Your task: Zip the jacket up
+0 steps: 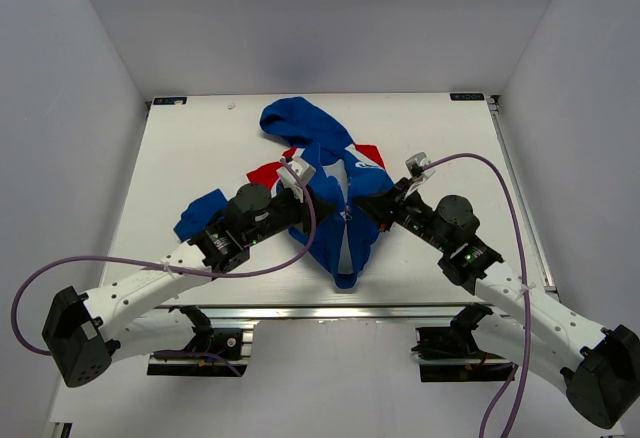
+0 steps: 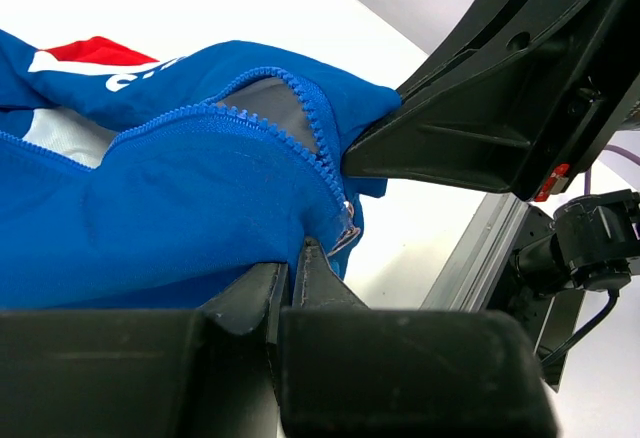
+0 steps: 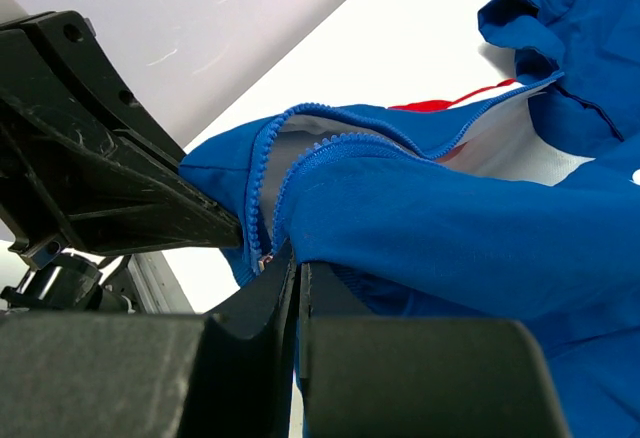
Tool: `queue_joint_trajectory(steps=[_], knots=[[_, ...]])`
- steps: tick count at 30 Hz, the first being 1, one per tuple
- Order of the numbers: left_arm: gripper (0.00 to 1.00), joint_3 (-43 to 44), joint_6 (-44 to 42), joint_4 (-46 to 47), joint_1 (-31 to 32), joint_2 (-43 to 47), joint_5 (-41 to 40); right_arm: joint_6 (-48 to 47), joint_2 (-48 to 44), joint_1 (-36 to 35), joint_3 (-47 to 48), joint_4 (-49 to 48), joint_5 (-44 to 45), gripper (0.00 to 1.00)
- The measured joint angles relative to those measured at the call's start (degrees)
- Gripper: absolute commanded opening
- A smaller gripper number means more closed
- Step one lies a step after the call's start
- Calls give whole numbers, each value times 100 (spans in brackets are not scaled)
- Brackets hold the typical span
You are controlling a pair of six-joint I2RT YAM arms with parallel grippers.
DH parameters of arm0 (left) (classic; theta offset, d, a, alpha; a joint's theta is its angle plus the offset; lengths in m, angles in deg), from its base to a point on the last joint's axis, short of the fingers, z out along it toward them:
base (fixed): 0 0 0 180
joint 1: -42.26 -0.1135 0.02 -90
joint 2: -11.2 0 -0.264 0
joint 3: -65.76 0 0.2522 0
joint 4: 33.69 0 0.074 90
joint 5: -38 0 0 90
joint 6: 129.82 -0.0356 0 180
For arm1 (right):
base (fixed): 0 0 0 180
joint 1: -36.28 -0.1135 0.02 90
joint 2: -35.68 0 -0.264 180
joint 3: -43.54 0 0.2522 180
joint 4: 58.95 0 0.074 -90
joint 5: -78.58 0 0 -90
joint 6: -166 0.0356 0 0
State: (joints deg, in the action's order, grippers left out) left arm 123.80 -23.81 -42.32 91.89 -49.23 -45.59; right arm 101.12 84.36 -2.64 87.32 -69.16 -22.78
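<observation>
The blue hooded jacket [image 1: 335, 183], with red and white panels, lies front up mid-table with its hem toward me. Its zipper [image 2: 322, 143] gapes open above the slider [image 2: 347, 228], which sits low near the hem. My left gripper [image 1: 316, 213] is shut on the jacket's blue fabric just left of the slider; the left wrist view [image 2: 297, 258] shows this up close. My right gripper [image 1: 374, 210] is shut on the jacket's other front edge beside the slider [image 3: 263, 258], as the right wrist view [image 3: 298, 263] shows. The hem is lifted between both grippers.
The hood [image 1: 300, 123] is bunched at the back. One blue sleeve [image 1: 200, 213] lies out to the left beside my left arm. The metal table rail [image 1: 330, 310] runs along the near edge. White walls close in both sides.
</observation>
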Motion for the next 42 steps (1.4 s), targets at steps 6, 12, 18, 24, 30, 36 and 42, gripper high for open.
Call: queue_joint_trajectory(steps=[6, 12, 18, 24, 30, 36, 42], knots=[[0, 0, 37, 2, 2, -2, 7, 17, 0, 24, 0, -4, -46, 0], [0, 0, 55, 2, 0, 44, -44, 17, -7, 28, 0, 4, -48, 0], [0, 0, 55, 9, 2, 92, -85, 17, -44, 28, 0, 4, -83, 0], [0, 0, 61, 9, 0, 92, -87, 15, -44, 28, 0, 7, -105, 0], [0, 0, 61, 7, 2, 92, -136, 13, -44, 28, 0, 7, -103, 0], [0, 0, 61, 7, 2, 92, -166, 13, -44, 28, 0, 7, -105, 0], [0, -9, 63, 9, 2, 92, -166, 11, -44, 31, 0, 7, -116, 0]])
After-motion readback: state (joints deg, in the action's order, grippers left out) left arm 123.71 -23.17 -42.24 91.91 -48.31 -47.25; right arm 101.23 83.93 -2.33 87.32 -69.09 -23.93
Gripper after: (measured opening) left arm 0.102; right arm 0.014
